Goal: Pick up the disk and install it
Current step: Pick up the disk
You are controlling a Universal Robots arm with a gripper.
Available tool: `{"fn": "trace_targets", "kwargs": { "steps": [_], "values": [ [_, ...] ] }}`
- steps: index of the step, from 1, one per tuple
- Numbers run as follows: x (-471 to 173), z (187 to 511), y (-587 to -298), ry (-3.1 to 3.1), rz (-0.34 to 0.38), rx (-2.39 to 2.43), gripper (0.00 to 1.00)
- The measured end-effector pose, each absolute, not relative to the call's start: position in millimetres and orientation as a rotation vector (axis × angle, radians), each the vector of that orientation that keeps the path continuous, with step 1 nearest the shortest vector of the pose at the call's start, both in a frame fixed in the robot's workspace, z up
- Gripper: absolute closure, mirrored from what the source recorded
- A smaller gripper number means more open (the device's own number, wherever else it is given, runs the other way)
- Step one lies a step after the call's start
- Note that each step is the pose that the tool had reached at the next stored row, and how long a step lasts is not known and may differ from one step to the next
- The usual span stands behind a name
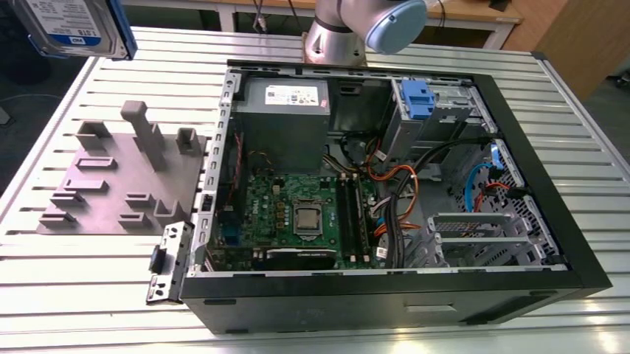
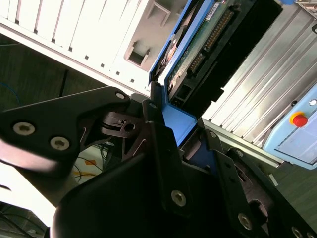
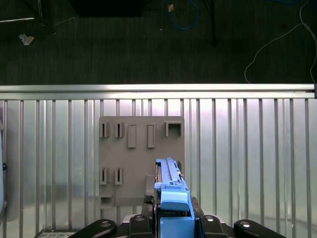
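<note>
The disk [image 1: 74, 26] is hanging in the air above the grey holder [image 1: 108, 184], lifted clear of it and touching none of its slots or posts. In the first wrist view the disk [image 3: 171, 193] is showing edge-on, its narrow side lying over the holder [image 3: 141, 158] near one rim. In the second wrist view the disk [image 2: 208, 34] is turning its green circuit board [image 2: 190, 54] and connector row toward the camera, with the blue frame [image 2: 181, 124] running along its edge.

The claw [image 2: 183, 134] is clamping the disk at that blue frame, a black finger [image 2: 153, 119] pressing on either side; in the first wrist view the claw [image 3: 171, 223] is gripping the disk's near end.

The holder is lying flat on the slatted metal table [image 1: 591, 147]. Just beside the holder, on the exterior view's right, an open computer case [image 1: 551, 184] is lying on its side, its boards and cables showing. The arm [image 1: 364, 29] is rising beyond the case, farther from the holder.
</note>
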State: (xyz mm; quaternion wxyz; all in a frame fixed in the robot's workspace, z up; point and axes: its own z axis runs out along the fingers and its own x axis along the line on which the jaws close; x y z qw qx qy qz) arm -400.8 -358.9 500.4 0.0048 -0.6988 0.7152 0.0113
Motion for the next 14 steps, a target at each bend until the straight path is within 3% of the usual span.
{"fn": "trace_targets", "kwargs": {
  "steps": [14],
  "values": [
    [-394.4, 500.4, -358.8, 2.240, 0.035, -2.189, 0.64]
  ]
}}
